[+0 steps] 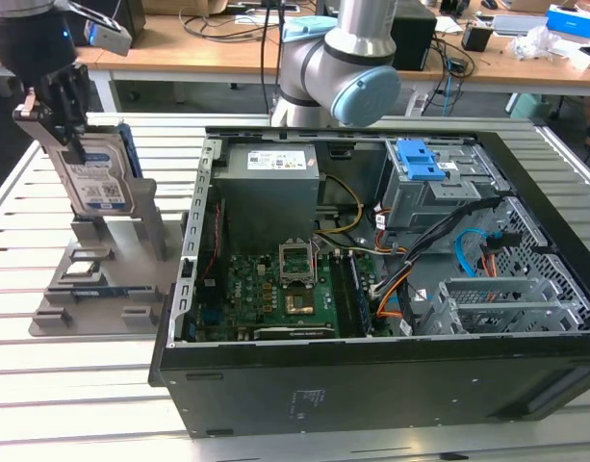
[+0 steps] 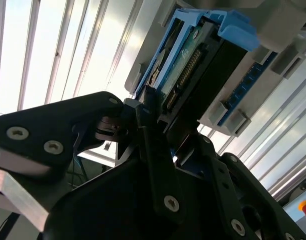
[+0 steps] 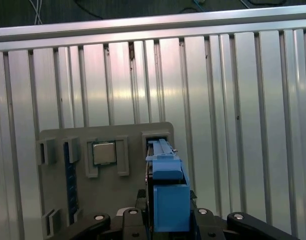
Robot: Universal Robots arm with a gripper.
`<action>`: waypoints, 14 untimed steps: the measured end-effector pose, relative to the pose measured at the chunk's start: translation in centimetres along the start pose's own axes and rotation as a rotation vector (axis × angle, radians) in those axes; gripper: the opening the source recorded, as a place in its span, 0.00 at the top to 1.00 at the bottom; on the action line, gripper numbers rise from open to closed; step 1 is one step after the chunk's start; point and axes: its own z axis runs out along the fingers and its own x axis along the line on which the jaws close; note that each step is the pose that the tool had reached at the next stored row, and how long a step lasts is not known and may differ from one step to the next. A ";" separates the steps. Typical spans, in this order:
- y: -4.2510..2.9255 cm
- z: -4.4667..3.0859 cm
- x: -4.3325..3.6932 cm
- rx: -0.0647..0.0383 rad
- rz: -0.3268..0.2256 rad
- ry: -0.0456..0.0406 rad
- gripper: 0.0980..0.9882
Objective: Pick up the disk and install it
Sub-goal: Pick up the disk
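Observation:
The disk (image 1: 94, 178) is a silver hard drive with a white-and-blue label and a blue carrier frame. It stands upright on edge over the grey holder stand (image 1: 102, 279) at the exterior view's left. My gripper (image 1: 68, 135) is shut on its upper part, one black finger on each flat side. In the second wrist view the disk (image 2: 192, 65) runs away from the fingers (image 2: 143, 115) with its connector edge showing. In the first wrist view its blue frame (image 3: 165, 195) sits between the jaws above the stand (image 3: 108, 140). I cannot tell whether its lower edge is clear of the slot.
The open black computer case (image 1: 371, 375) lies on the slatted metal table (image 1: 44, 385) at the exterior view's right. Inside are a drive cage with a blue latch (image 1: 420, 164), a grey power supply (image 1: 270, 168), a motherboard (image 1: 275, 289) and loose cables. The stand holds a processor chip (image 3: 104, 152).

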 end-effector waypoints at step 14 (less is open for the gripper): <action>-0.05 -2.89 0.00 -0.001 0.000 0.0000 0.70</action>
